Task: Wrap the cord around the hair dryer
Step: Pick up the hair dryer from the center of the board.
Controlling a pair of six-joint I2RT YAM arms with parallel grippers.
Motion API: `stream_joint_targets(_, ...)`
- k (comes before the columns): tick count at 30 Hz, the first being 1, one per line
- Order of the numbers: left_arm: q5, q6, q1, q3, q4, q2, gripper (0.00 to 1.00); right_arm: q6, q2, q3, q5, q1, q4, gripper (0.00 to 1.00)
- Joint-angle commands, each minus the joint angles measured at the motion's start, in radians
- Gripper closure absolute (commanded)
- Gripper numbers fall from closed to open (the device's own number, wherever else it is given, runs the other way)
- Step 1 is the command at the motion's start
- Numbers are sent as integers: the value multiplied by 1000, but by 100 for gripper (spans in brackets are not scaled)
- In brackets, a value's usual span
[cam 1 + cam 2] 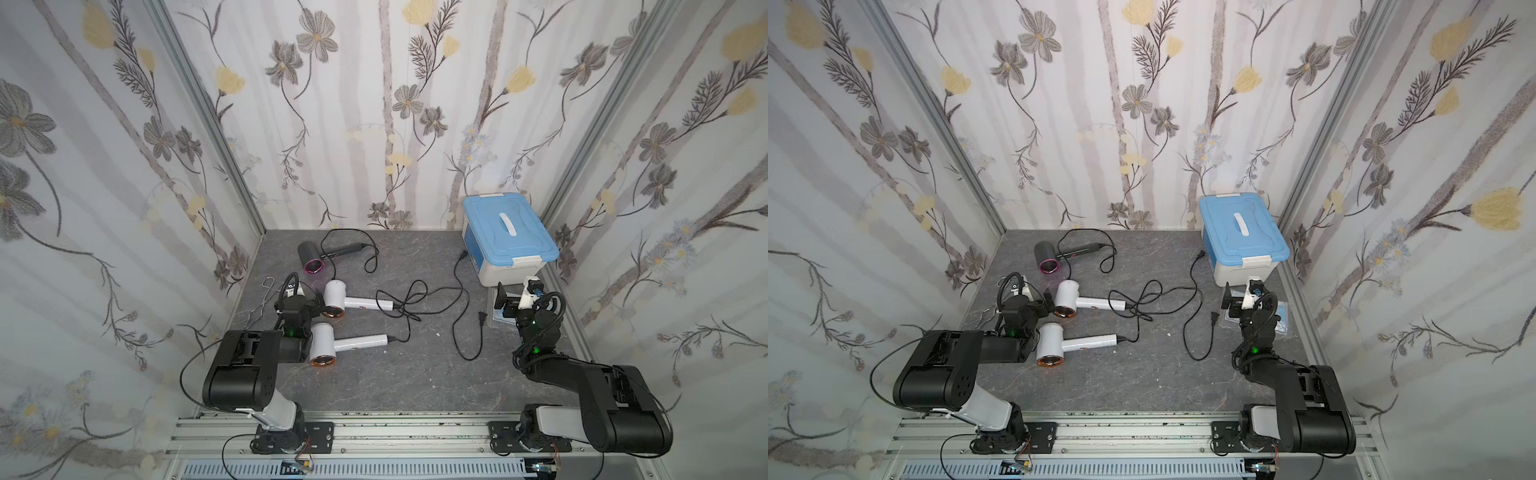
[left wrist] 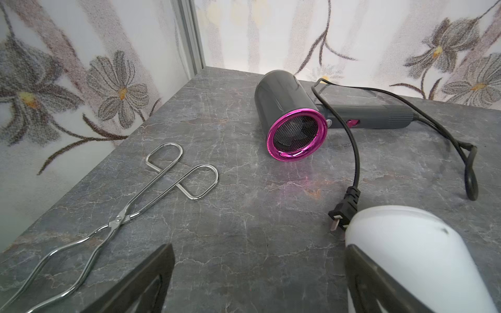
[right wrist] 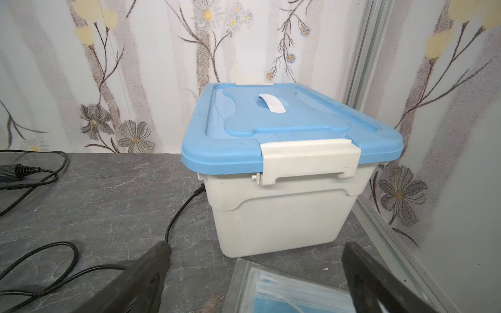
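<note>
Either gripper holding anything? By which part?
Nothing held. Left gripper and right gripper both open and empty; white hair dryer lies beside the left jaws.

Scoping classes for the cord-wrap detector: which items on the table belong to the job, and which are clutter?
Job:
- grey hair dryer with magenta ring
- far white hair dryer
- near white hair dryer
- black cords
The task does not say which dryer is meant.

Lying about:
- blue-lidded storage box
- metal scissor tongs
- pack of face masks
</note>
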State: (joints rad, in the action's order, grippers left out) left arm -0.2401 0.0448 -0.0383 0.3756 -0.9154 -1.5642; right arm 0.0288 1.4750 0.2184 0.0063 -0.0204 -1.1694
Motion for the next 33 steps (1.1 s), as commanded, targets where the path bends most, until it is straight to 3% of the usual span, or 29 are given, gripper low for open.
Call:
stream_joint_targets(1,-1,-4,-1,2,-19,0,0,9,2,6,-3,0,-39,0)
stream_joint_targets(24,-11,-3,0,2,-20,8,0,23,-15,17,20,-3,-10,0)
stream_joint_targets(27,-69,21,-2,46,168,129,0,53,-107,180,124,-3,330,0)
stream_joint_targets(30,-141,47,-2,116,401,318,0,41,-156,352,148,8,619,0)
stream_joint_targets(33,-198,93,-2,279,777,467,0,140,-194,487,194,18,906,0)
